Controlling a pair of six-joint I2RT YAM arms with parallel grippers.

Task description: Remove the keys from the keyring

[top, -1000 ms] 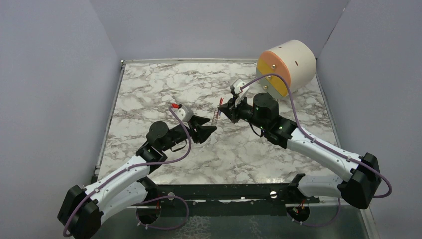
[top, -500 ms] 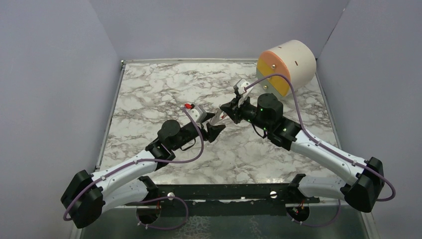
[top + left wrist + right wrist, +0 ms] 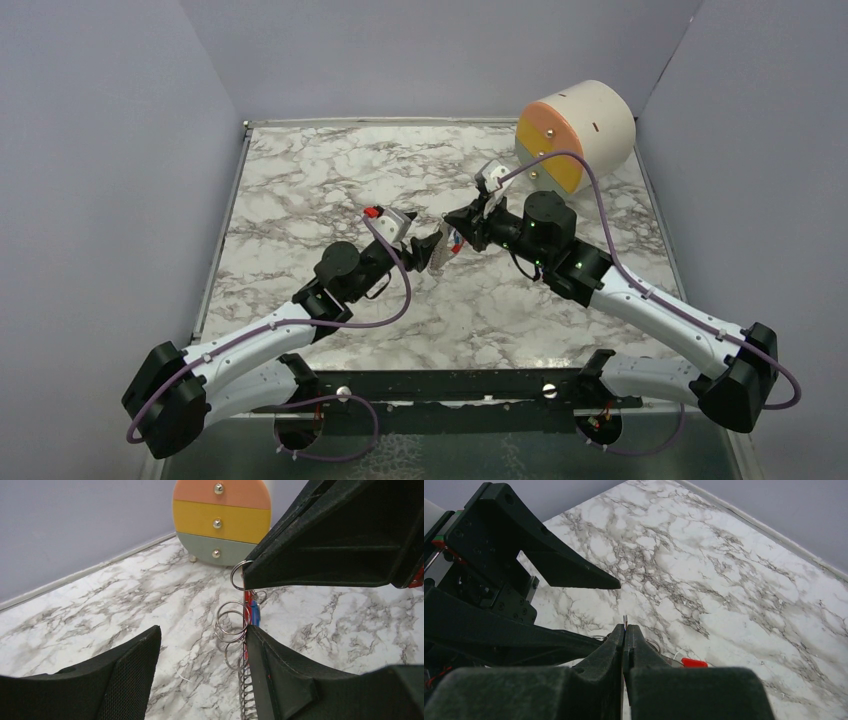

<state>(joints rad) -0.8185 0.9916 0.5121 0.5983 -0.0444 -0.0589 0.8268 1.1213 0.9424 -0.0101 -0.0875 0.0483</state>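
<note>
the right gripper [image 3: 624, 630] is pinched fully together, and a thin sliver of metal pokes up from between its tips. it is seen edge-on, so whether that sliver is a key or a ring cannot be told. in the left wrist view the keyring [image 3: 246, 605] hangs straight down from that pinch as a narrow red line, held off the marble table [image 3: 150, 595]. a blue-headed key [image 3: 255, 614] touches it on one side and several small silver split rings [image 3: 232, 622] overlap on the other. one more silver ring curls out at the very tip of the right gripper, and a tight wire coil [image 3: 244, 690] runs down below the rings. the left gripper [image 3: 202, 635] stands wide open with one finger on each side of the hanging bunch. the bunch sits close against one finger and well apart from the other, with no clear contact visible. from above, the two grippers meet tip to tip over the middle of the table, and the keys [image 3: 441, 251] show only as a small pale cluster between them, too small to count. the round drawer unit [image 3: 575, 135] stands at the far right corner, well apart from both arms. the left wrist view shows its face with peach, yellow and grey-green fronts, each with a metal knob.
</note>
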